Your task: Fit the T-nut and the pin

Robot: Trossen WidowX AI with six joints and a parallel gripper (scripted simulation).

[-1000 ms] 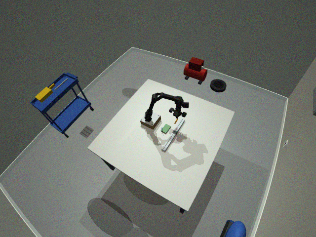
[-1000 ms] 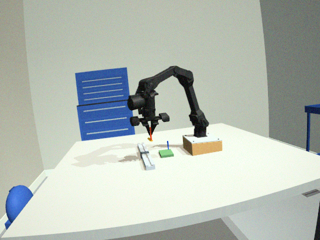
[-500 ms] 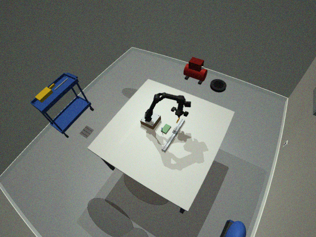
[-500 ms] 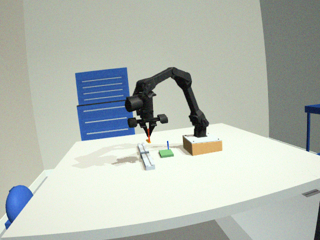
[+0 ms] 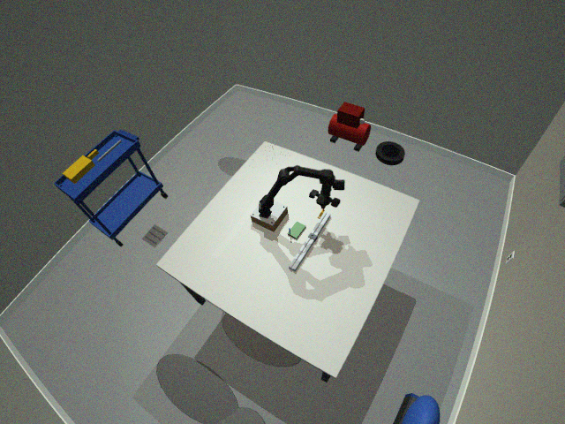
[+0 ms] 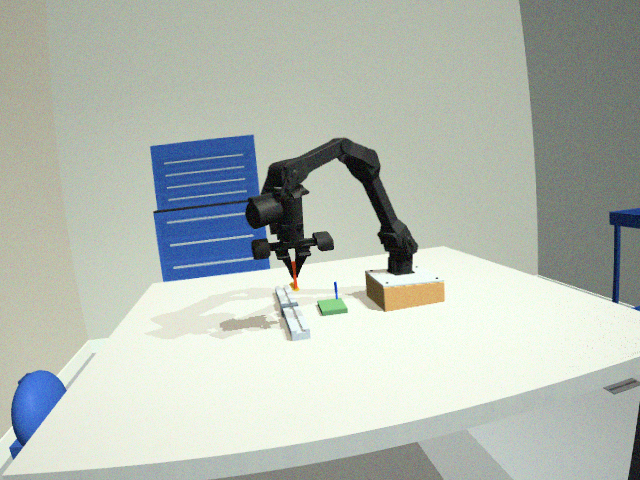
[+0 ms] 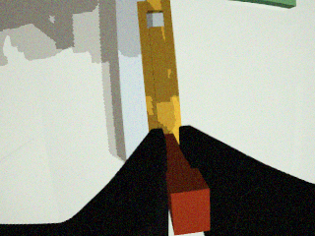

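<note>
1. My fingers (image 5: 322,208) (image 6: 295,276) are clenched on the orange handle (image 6: 294,269) (image 7: 189,208) of the brass nut (image 5: 320,213) (image 6: 294,287) (image 7: 159,64).
2. The nut hangs below my fingertips, near the far end of the metal rail (image 5: 298,260) (image 6: 297,326) (image 7: 133,93) in the outside view; I cannot tell whether they touch.
3. It is a long, narrow, golden strip with a square hole toward one end, darker in patches.
4. The dark bracket (image 5: 312,236) (image 6: 289,304) sits across the rail.
5. Beside the rail, the green tray (image 5: 297,229) (image 6: 332,307) (image 7: 276,2) bears the blue pin (image 6: 335,290), upright.
6. I can read no brand or label.
</note>
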